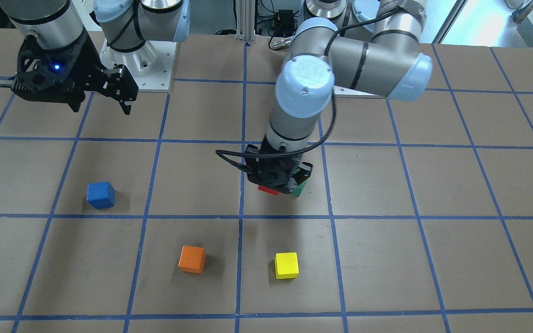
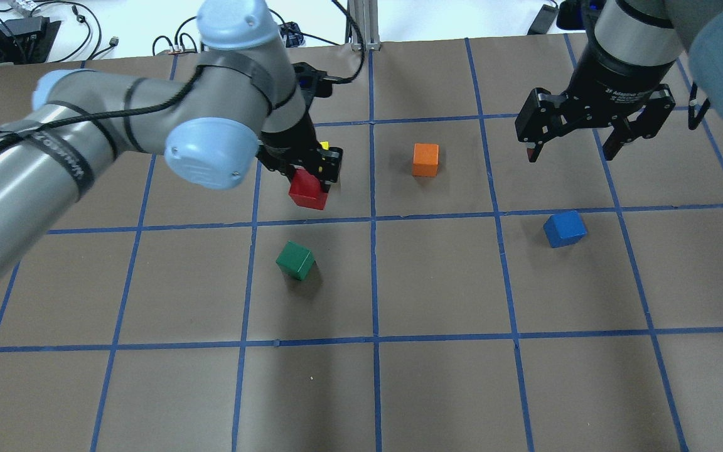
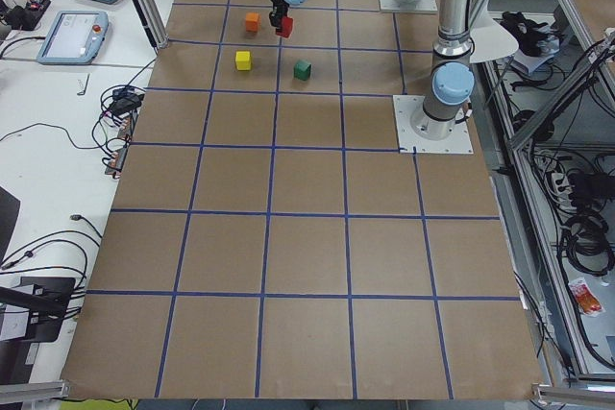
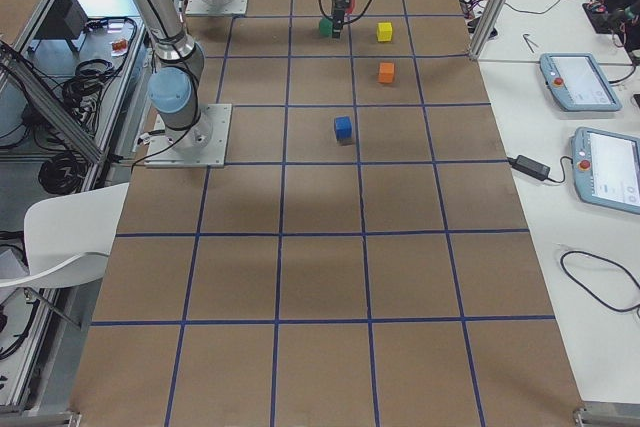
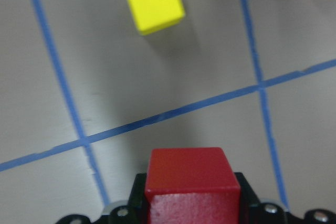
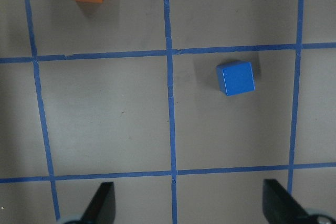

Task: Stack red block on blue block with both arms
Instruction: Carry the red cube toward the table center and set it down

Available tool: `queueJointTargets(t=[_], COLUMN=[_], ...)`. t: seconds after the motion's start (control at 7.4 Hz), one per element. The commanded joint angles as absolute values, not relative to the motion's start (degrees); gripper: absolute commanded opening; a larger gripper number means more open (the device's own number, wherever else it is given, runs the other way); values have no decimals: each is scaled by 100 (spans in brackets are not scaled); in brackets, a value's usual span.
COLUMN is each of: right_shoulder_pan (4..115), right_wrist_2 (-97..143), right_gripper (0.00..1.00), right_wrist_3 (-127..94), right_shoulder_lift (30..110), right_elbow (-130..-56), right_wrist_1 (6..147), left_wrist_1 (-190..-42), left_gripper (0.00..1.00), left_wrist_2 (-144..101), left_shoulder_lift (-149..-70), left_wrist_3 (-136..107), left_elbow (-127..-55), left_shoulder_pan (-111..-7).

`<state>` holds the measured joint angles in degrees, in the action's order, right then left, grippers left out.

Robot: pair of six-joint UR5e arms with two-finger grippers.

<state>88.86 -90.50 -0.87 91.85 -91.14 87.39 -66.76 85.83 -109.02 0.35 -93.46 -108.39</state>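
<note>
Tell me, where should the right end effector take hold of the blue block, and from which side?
Grip two opposite side faces of the blue block, coming straight down from above. It lies flat on the table, turned a little against the grid lines, so the open right end effector should probably rotate to match. Its sides are free.

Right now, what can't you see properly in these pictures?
The green block: front-facing view, mostly behind the left claw; only a corner shows.
The red block: same view, just a sliver under that claw.
The yellow block: overhead view, nearly hidden by the left arm.
The right claw: its wrist view, bottom edge cuts off all but its fingertips.
</note>
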Motion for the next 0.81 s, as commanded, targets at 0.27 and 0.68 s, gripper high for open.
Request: queueJointTargets(t=[0.27, 0.68], right_shoulder_pan=[8886, 8877], right_wrist_2=[-9053, -9009], right_gripper=[100, 100], right_wrist_3=[-62, -96], right_shoulder_lift=[9185, 9167], right_elbow=[-9123, -9132], right_wrist_1=[8736, 8754], left_wrist_1=[-5581, -5528], left_gripper=[18, 58], left_wrist_2=[8657, 8903], left_shoulder_lift=[-11855, -12120], left_wrist_3=[-158, -176], left_elbow=[-9413, -9475], left_shoulder_pan=[-11382, -11224])
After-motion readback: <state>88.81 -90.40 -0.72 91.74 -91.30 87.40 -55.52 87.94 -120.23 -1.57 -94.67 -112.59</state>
